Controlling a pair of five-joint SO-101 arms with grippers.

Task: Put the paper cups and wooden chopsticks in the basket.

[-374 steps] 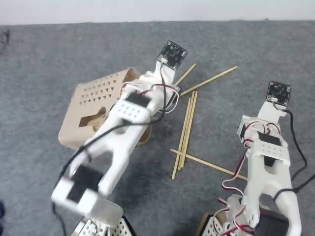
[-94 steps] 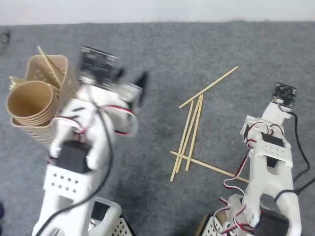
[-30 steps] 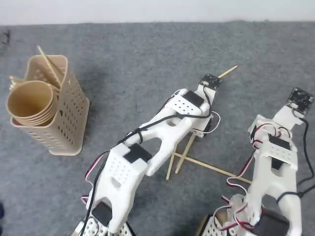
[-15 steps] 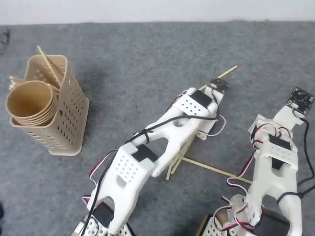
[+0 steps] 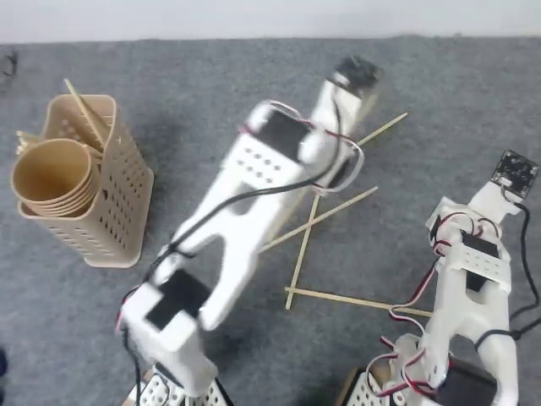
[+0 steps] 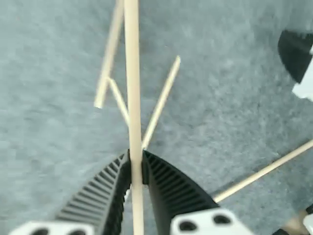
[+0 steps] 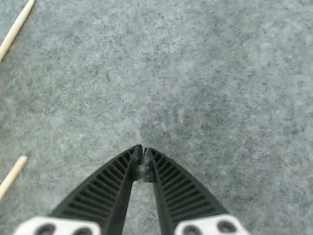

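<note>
The left claw (image 6: 136, 156), pinched on one wooden chopstick (image 6: 131, 73) above the worktop's middle, should carry it level to the basket (image 5: 118, 194) by the left edge, tipping it upright over the rim.

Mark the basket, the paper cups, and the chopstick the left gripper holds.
basket (image 5: 118, 207): high view, perforated side wall.
paper cups (image 5: 49, 172): high view, inside of the top cup.
held chopstick (image 6: 132, 88): left wrist view, shaft beyond the jaws.
</note>
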